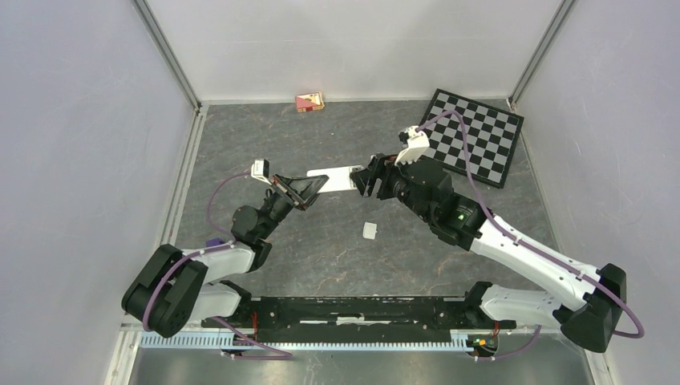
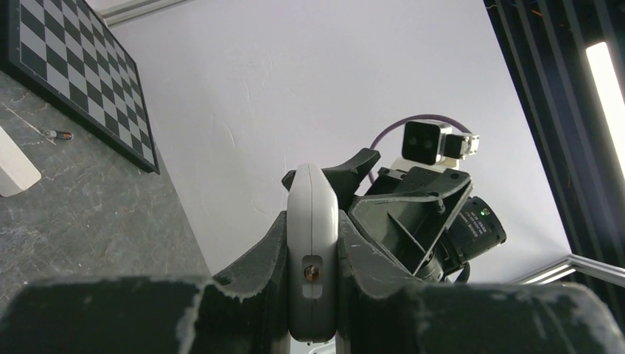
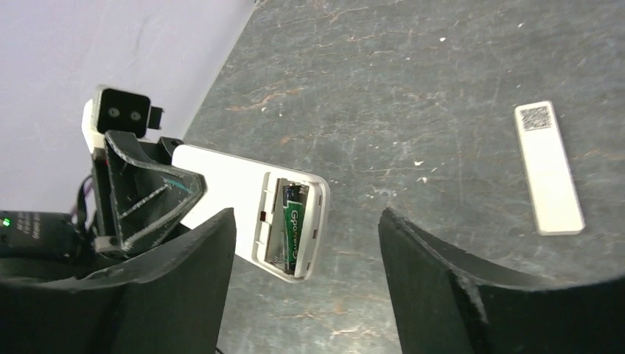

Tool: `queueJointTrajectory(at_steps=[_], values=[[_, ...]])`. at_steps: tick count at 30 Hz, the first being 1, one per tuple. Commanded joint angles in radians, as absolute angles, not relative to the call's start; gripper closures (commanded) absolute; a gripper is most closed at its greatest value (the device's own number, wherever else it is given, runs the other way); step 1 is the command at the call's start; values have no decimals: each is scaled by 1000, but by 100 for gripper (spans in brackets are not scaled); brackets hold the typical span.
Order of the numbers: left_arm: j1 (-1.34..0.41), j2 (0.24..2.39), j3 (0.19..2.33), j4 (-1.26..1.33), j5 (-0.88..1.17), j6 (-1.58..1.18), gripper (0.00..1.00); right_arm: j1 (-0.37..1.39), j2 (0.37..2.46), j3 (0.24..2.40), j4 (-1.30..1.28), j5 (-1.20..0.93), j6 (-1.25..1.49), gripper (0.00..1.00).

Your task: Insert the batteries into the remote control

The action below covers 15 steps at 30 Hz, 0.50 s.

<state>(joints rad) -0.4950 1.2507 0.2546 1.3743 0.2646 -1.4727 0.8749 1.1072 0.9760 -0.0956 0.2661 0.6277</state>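
**Bench stock, battery-loading station: one remote control in hand, compartment uncovered**

1. Bench [image 1: 321, 265]: dark, stone-patterned top, walled in pale panels on three sides.
2. Left arm [image 1: 232, 257]: reaches in from the near left. The left jaws are clamped on the remote control, one on each broad face, at its end nearer the left wall.
3. Right arm [image 1: 521, 249]: reaches in from the near right. The right jaws stand wide apart and hold nothing. Their tips are just beside the remote's free end; I cannot tell whether they touch it.
4. Checkerboard [image 1: 473, 136]: black and white, lying flat in the far right corner.
5. Remote control [image 3: 243, 199]: white and slim, held mid-bench between the two arms. Its battery compartment is uncovered at the free end and faces the right wrist camera.
6. White strip [image 3: 549, 166]: flat, with a printed code square at one end. It lies on the bench, apart from the remote.
7. Small box [image 1: 309, 102]: red and tan, against the far wall.
8. Seated battery [image 3: 293, 228]: green-labelled, lying lengthwise inside the compartment.
9. Loose battery [image 2: 57, 135]: a tiny dark cylinder with an orange tip, on the bench just beside the checkerboard's edge.
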Motion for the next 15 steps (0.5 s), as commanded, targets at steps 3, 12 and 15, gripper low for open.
queueJointTrajectory(at_steps=[3, 12, 15], values=[[-497, 1281, 236, 1417, 274, -1407, 98, 869, 1093, 1015, -130, 235, 467, 12], [-495, 1293, 221, 1389, 298, -1328, 98, 799, 1105, 1054, -133, 18, 292, 47], [-495, 1298, 225, 1385, 298, -1316, 98, 801, 1181, 1168, -248, 6, 247, 65]])
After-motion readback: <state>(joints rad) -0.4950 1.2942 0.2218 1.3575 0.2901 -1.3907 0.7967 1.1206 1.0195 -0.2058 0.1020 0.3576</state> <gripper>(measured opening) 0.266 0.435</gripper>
